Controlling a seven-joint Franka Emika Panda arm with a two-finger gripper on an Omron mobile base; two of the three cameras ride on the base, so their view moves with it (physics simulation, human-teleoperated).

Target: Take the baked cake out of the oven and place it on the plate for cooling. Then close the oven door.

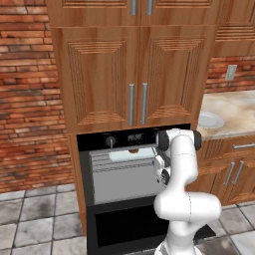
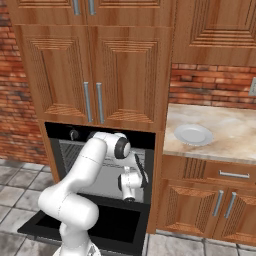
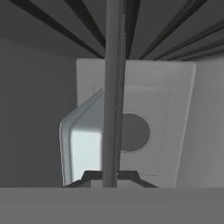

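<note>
The oven (image 1: 94, 143) stands open under the wooden cabinets (image 1: 130, 74), its black glass oven door (image 1: 124, 226) dropped flat in front. In the grey cavity, a pale tray (image 1: 130, 155) lies on an upper rack. The cake (image 1: 133, 150) is a small brown lump at the tray's back edge, too small to show any detail.

To the right of it, the white arm (image 1: 182, 164) reaches into the right side of the cavity. In the hand view the gripper (image 3: 111, 177) has its dark tips drawn close on either side of a thin grey bar (image 3: 113, 87) – apparently pinching it. The pale tray sits just left of that bar, beyond the tips, so the cake lies up and left of the fingers, apart from them.

Further right, the white plate (image 1: 210, 120) rests near the counter's (image 1: 236, 110) left front corner – bare.
</note>
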